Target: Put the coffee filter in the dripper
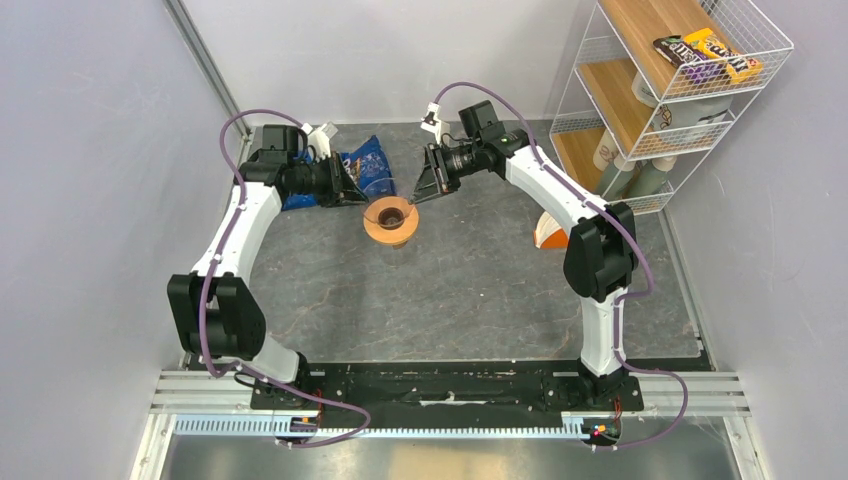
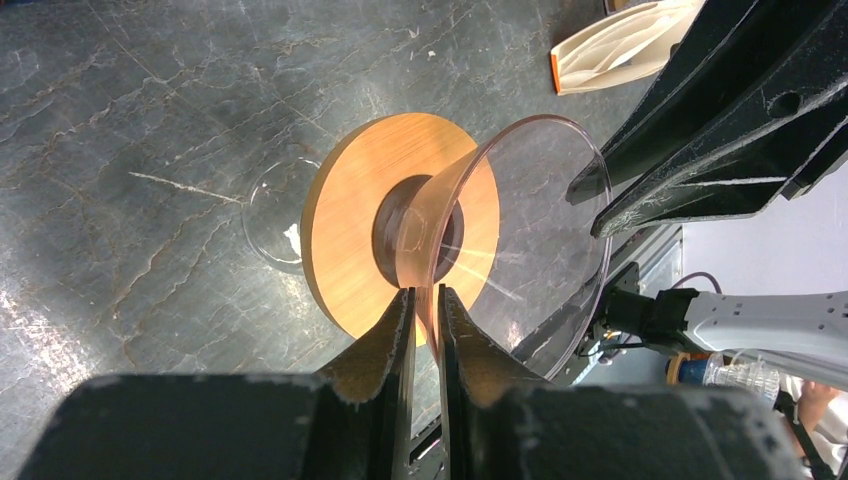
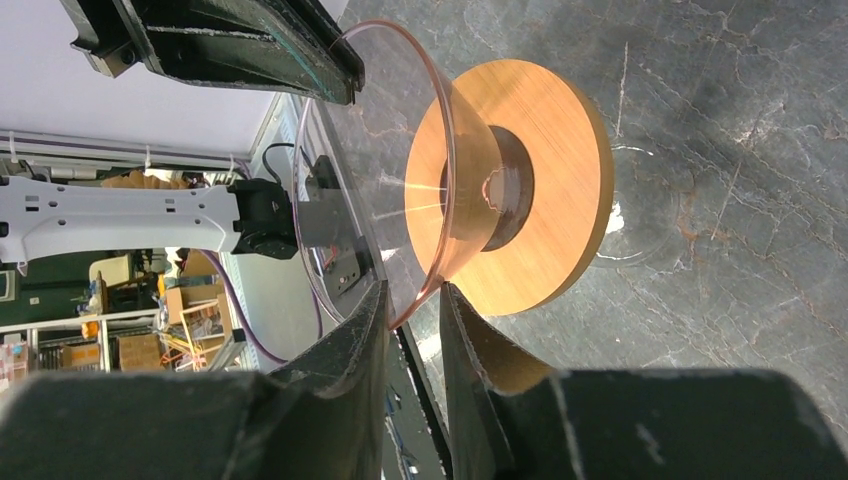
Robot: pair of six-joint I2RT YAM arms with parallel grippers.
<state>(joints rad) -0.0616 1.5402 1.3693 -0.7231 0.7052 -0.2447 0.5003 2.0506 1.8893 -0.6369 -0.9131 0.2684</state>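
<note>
- The dripper (image 1: pixel 381 229) is sitting mid-table (image 1: pixel 450 300), between the two grippers. Its orange disc is lying over a small clear glass (image 2: pixel 265 215), and its transparent cone is opening upward.
- The left gripper (image 2: pixel 425 310) is reaching in from the left. Its fingers (image 2: pixel 385 340) are nearly closed and are pinching the thin clear rim of the cone between their tips.
- The right gripper (image 3: pixel 412 305) is reaching in from the opposite side. Its fingers (image 3: pixel 350 340) are standing slightly parted and are straddling the same rim. The rim is leaning toward one finger, with a gap showing beside the other.
- An orange-and-white pack (image 2: pixel 620 45) is lying on the table well apart from the dripper, on the right arm's side.
</note>
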